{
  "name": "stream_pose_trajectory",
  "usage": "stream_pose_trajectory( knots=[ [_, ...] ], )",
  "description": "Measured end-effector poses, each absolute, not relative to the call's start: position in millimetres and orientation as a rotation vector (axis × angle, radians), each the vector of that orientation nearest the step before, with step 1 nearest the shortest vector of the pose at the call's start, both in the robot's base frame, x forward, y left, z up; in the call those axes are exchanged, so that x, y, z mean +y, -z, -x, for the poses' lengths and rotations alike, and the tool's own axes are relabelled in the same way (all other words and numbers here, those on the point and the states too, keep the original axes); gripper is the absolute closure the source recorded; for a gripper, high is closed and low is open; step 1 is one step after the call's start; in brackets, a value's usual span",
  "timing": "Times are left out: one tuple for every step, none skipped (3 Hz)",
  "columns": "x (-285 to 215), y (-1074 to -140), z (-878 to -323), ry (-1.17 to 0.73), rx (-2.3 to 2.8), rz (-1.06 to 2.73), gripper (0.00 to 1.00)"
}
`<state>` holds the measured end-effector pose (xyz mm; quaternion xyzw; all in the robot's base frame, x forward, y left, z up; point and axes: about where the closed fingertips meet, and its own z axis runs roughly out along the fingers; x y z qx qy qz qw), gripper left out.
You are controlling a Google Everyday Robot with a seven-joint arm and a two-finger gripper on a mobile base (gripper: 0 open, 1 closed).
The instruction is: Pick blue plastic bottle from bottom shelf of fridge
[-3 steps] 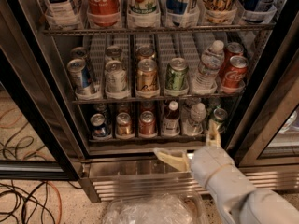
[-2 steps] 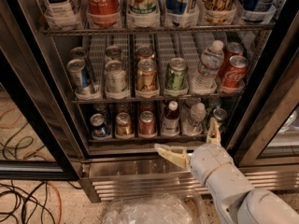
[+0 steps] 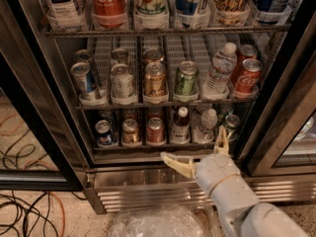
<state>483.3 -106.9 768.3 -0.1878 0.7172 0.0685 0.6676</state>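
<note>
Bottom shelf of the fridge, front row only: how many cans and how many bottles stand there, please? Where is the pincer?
Cans: 4
Dark bottle with white cap: 1
Clear bottle: 1
Total: 6
The pincer is open, in front of the bottom shelf and slightly lower, near the two bottles.

Tool (image 3: 198, 151) splayed, just below bottom shelf (image 3: 136, 146)

floor (image 3: 74, 220): speckled | cables (image 3: 22, 214): tangled, lower left | hand (image 3: 198, 151): low, right of centre
</note>
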Motion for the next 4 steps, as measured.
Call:
stream_pose_trajectory(
  knots=[
    [-71.0, -754.3, -494.5, -0.123, 1.53, 0.435, 0.0],
    [-64.1, -725.7, -511.2, -0.1, 1.487, 0.361, 0.0],
    [-72.7, -693.9, -518.8, -0.084, 1.517, 0.182, 0.0],
    [-66.1, -689.7, -524.0, -0.1, 1.514, 0.206, 0.0]
  ],
)
